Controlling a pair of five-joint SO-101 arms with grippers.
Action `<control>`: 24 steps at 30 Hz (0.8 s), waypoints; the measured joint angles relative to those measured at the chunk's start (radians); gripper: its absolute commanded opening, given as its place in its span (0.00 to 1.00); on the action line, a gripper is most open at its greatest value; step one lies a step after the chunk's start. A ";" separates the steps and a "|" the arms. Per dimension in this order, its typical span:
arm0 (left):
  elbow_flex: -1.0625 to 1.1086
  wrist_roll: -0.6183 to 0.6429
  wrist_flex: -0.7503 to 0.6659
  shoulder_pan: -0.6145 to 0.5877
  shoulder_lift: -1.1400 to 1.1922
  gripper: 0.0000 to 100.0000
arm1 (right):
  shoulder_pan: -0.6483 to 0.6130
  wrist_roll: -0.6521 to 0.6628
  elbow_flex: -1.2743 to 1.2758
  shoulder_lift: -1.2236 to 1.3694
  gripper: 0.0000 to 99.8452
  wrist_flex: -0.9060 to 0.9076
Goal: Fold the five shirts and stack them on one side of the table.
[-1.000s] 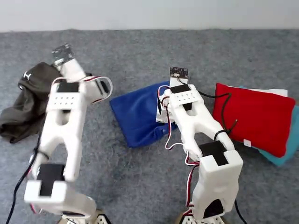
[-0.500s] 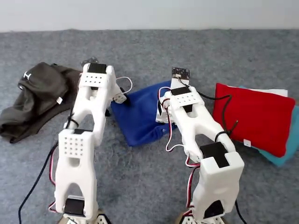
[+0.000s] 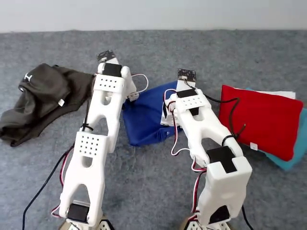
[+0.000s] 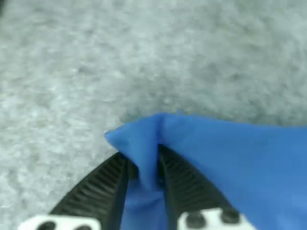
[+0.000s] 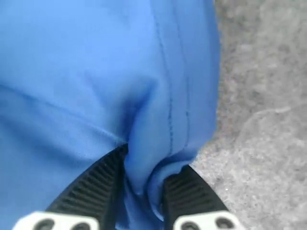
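A blue shirt (image 3: 146,117) lies folded on the grey carpet between the two arms. In the left wrist view my left gripper (image 4: 143,175) is shut on a corner of the blue shirt (image 4: 216,148), the cloth pinched between its black fingers (image 4: 108,184). In the right wrist view my right gripper (image 5: 143,184) is shut on an edge fold of the blue shirt (image 5: 96,72). From above, the left arm (image 3: 108,91) is at the shirt's left side, the right arm (image 3: 189,103) at its right. A dark olive shirt (image 3: 41,98) lies crumpled at the far left.
On the right a folded red shirt (image 3: 261,117) lies on a stack, with a white shirt (image 3: 283,94) and a teal shirt (image 3: 297,146) showing under it. Grey carpet (image 3: 144,191) covers the table; a pale wall runs along the back.
The left arm swung right from over the dark olive shirt to the blue shirt's left edge and closed on its corner. The right arm stayed put on the shirt.
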 measured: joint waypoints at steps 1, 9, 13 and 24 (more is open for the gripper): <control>-0.011 -0.012 0.002 0.008 0.002 0.01 | 0.000 0.000 0.005 -0.025 0.01 0.000; -0.269 -0.063 0.009 0.098 0.015 0.01 | 0.032 0.026 0.011 -0.281 0.01 0.002; -0.388 -0.084 -0.051 0.155 0.015 0.01 | 0.072 0.051 0.012 -0.411 0.01 0.003; -0.391 -0.103 -0.344 0.319 0.020 0.01 | 0.374 0.157 0.012 -0.674 0.01 0.184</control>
